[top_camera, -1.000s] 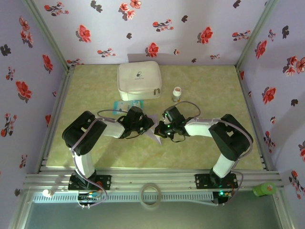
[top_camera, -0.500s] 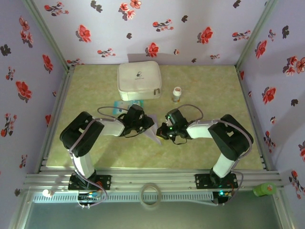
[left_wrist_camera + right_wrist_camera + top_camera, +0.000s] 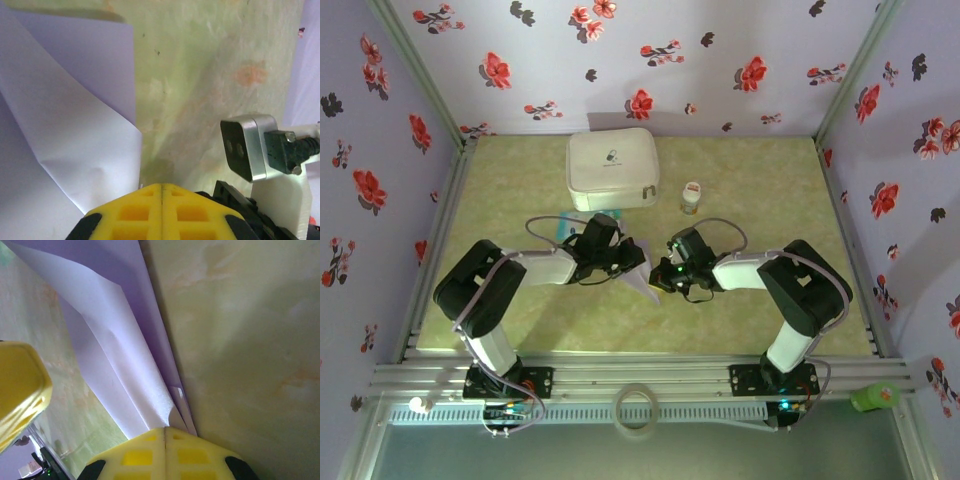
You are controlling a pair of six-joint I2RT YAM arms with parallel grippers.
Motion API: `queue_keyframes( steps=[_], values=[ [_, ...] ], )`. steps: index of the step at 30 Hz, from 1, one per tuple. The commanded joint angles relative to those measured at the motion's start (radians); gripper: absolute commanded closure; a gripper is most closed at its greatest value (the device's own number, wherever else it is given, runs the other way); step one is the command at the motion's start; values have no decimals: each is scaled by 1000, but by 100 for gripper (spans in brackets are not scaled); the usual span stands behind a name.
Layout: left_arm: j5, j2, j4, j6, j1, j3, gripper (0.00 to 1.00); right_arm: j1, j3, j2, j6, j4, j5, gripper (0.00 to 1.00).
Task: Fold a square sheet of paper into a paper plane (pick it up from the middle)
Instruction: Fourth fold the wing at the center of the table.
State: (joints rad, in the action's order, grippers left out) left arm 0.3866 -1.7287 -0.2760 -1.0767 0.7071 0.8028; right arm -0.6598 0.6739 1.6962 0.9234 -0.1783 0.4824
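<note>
Right hand clamps the folded lavender paper (image 3: 642, 283).
Its fingers meet on a paper edge, low over the tabletop (image 3: 770, 190), facing the shut, empty left hand.

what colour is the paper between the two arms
Plain pale lavender; the paper shows best in the right wrist view.

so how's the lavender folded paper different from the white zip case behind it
The lavender folded paper is thin, creased and pointed; the white zip case is bulky with rounded corners. The paper is pinched in the right gripper; the case sits free, farther back. The case looks clearly larger. Both are pale.
</note>
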Motion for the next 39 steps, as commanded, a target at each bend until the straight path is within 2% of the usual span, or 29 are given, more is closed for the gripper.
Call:
queue_keyframes(
  steps=[1,7,15,28,39],
  values=[
    [58,-36,1,31,4,-7,95,13,-19,5,-31,106,-29,98],
    [47,-104,27,48,-1,18,94,16,-24,4,-36,112,-27,98],
    [-46,-128,100,92,-44,35,93,15,-11,14,-85,202,-45,100],
    [-57,-147,183,155,-142,109,92,15,-12,23,-162,289,-44,100],
    [-95,-158,242,218,-168,152,91,15,-23,19,-220,342,-28,100]
  ],
)
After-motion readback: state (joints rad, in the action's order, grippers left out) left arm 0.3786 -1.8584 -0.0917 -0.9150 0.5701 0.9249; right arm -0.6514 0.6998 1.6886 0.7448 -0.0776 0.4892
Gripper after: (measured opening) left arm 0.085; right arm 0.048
